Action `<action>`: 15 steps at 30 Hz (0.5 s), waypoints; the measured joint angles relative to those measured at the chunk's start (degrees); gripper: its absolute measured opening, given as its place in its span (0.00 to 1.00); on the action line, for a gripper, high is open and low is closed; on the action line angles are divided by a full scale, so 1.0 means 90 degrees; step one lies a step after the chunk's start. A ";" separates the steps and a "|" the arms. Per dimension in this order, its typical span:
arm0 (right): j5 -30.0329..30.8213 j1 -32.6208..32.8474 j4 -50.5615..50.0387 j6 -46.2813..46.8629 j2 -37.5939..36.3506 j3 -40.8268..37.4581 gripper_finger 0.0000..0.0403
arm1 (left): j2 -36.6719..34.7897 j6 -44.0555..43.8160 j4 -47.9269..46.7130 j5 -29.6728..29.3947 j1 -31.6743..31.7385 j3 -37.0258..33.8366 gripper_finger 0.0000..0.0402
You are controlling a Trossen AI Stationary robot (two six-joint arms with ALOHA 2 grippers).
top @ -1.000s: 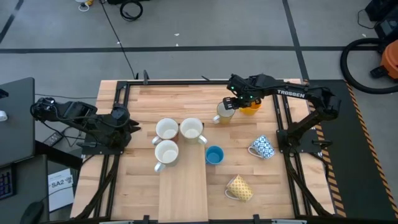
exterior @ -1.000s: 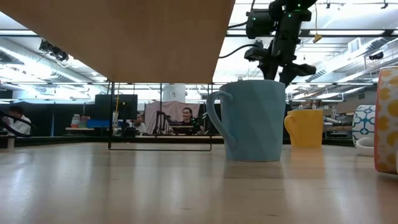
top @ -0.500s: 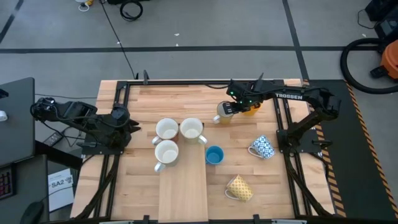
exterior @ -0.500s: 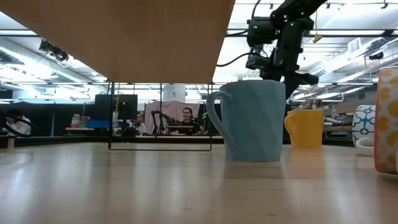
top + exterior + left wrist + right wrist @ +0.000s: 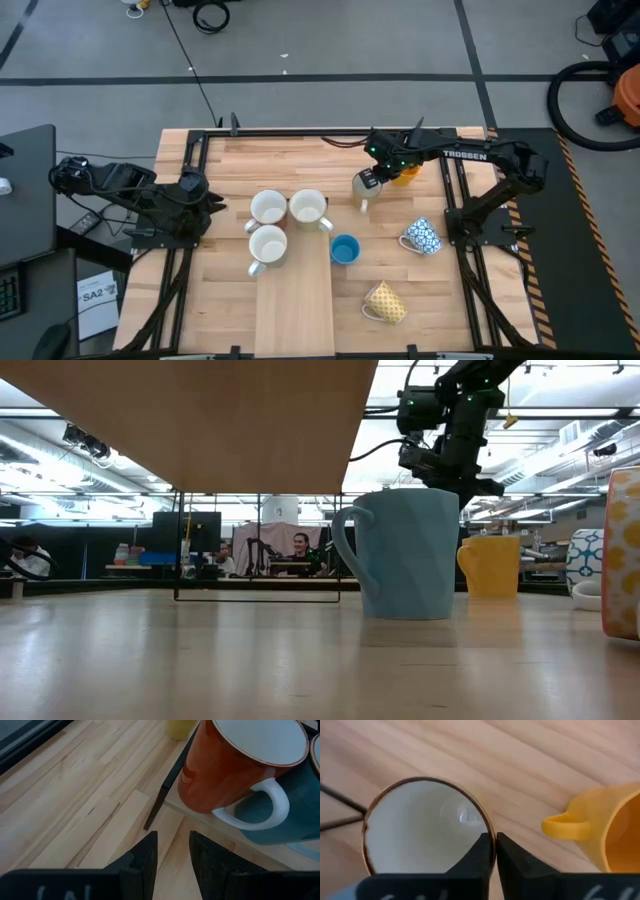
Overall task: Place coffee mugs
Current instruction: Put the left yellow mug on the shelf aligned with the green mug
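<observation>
- The right gripper (image 5: 366,183) is at the far side of the table (image 5: 300,310), near the middle.
- Its two fingers (image 5: 482,851) are pinched tight on the rim of a cream mug (image 5: 422,827).
- One finger is inside the cup and one is outside, with the thin wall between them.
- In the high view the cream mug (image 5: 362,184) hangs under the gripper, with its handle pointing to the near side of the table.
- The wrist view looks straight down into the cup, so its mouth faces up and it stands tall.
- A yellow mug (image 5: 607,827) stands just beside it, with its handle pointing to the cream mug.
- The left gripper (image 5: 172,855) waits at the left edge of the table, fingers a little apart and holding nothing.
- Right in front of it stands an orange mug (image 5: 235,762) with a white handle, upright, touching a dark mug (image 5: 280,820).
- Three mugs with white insides (image 5: 268,208) stand close together in the middle of the table, mouths up.
- A blue mug (image 5: 344,249) stands upright just beside them.
- A blue-and-white mug (image 5: 422,237) lies on its side near the right arm.
- A yellow patterned mug (image 5: 385,302) lies on its side at the near edge.
</observation>
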 joint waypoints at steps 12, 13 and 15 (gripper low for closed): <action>-0.0282 -0.0002 0.0361 -0.3176 0.0007 -0.0002 0.05 | 0.0000 0.0001 0.0000 0.0000 0.0000 0.0000 0.30; -0.0395 -0.0002 0.0393 -0.3504 0.0007 -0.0002 0.05 | 0.0001 0.0001 0.0000 -0.0001 0.0000 0.0000 0.30; -0.0590 -0.0002 0.0434 -0.4155 0.0007 -0.0002 0.05 | 0.0000 0.0001 -0.0001 -0.0002 0.0000 0.0000 0.30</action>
